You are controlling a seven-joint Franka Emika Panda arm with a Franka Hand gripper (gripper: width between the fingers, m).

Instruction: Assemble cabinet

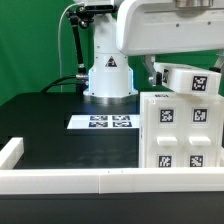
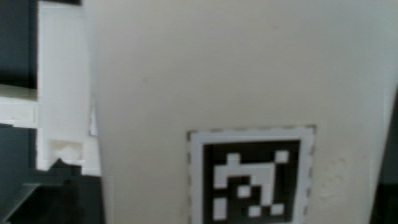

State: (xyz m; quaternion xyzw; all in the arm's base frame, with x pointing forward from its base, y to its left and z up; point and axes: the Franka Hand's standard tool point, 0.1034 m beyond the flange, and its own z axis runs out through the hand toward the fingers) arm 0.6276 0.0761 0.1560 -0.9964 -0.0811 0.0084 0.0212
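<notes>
Standing on the black table [image 1: 40,115] at the exterior view's right, the cabinet [image 1: 175,135] shows its tagged front, with a smaller tagged white piece [image 1: 190,80] tilted on top. The gripper [image 1: 158,72] hangs beside that piece; its fingers are wide apart.

The cabinet [image 1: 175,135] stood on the table [image 1: 40,115] at the exterior view's right, just behind the front rail [image 1: 80,180]. The marker board [image 1: 100,122] lay flat near the table's middle, apart from the cabinet. The robot's base [image 1: 108,78] stood behind that board. A smaller tagged piece [image 1: 192,80] sat just above the cabinet's top; contact could not be told.
</notes>
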